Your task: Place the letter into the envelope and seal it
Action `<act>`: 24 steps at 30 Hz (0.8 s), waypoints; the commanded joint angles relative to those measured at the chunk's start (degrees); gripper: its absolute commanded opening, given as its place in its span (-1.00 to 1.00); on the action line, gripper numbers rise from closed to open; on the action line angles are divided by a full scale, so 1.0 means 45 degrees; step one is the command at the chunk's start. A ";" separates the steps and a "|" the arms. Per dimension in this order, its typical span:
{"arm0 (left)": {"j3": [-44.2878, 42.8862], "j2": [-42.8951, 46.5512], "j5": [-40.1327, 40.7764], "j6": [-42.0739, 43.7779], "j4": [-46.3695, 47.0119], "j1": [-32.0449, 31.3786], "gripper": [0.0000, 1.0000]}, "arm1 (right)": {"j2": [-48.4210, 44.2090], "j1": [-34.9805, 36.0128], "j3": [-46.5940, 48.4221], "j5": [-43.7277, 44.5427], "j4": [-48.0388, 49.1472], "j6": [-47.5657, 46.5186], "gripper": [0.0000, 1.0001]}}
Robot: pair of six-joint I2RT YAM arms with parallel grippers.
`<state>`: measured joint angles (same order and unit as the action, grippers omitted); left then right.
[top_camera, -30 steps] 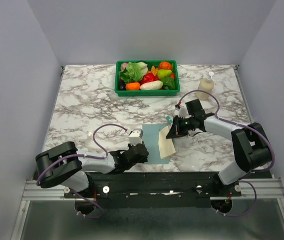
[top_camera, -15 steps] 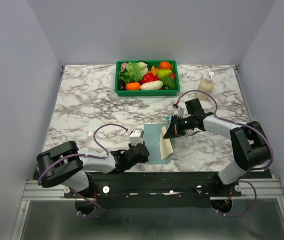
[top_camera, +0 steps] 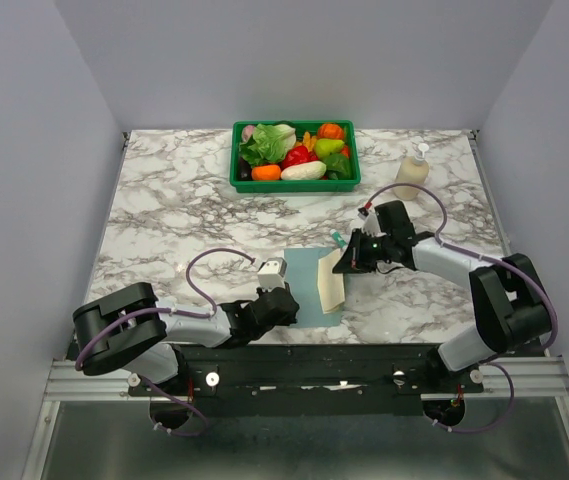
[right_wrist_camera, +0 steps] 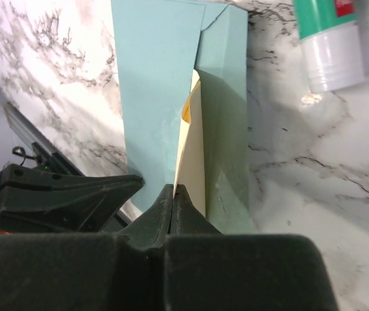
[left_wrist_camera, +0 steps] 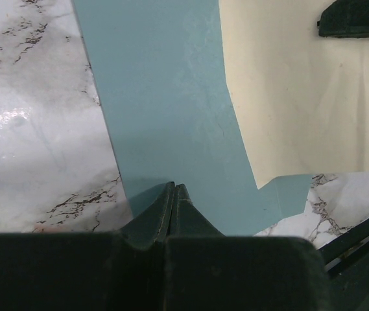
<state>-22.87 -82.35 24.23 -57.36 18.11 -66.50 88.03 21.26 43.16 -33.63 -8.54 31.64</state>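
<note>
The teal envelope (top_camera: 306,283) lies flat near the table's front edge, also in the left wrist view (left_wrist_camera: 165,97) and the right wrist view (right_wrist_camera: 152,97). The cream letter (top_camera: 332,285) stands tilted on its edge over the envelope's right part, its lower end against the raised teal flap (right_wrist_camera: 226,129). My right gripper (top_camera: 349,258) is shut on the letter's far edge (right_wrist_camera: 194,162). My left gripper (top_camera: 282,303) is shut, its tips (left_wrist_camera: 174,188) resting on the envelope's near-left edge. The letter also shows in the left wrist view (left_wrist_camera: 301,97).
A green-and-white glue stick (right_wrist_camera: 330,45) lies just beyond the envelope (top_camera: 336,238). A green basket (top_camera: 238,160) of toy vegetables stands at the back centre. A soap bottle (top_camera: 412,168) stands at the back right. The table's front edge is close behind both grippers.
My right gripper has shifted slightly right with the letter, and the sheet first stood steeper, then leaned a little. The left arm and the envelope have not moved.
</note>
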 commanded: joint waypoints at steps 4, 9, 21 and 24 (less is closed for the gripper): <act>0.0962 -0.0763 -0.1204 0.0013 -0.3184 -0.0242 -1.00 | -0.0695 -0.0036 -0.0333 0.1575 0.0373 0.0450 -0.99; 0.0923 -0.0763 -0.1204 0.0033 -0.3204 -0.0261 -1.00 | -0.0461 -0.0036 -0.0547 0.1535 0.0509 0.0469 -0.99; 0.0747 -0.0881 -0.1205 0.0130 -0.3223 -0.0261 -1.00 | -0.0265 -0.0036 -0.0802 0.0537 0.0160 -0.0721 -0.99; 0.0747 -0.0920 -0.1224 0.0111 -0.3223 -0.0242 -1.00 | -0.0304 -0.0036 -0.0528 0.1494 -0.0796 -0.0994 -0.99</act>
<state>-22.72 -82.41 24.25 -57.71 18.50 -66.50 86.13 21.26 40.16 -30.41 -6.70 30.37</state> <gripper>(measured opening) 0.007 0.010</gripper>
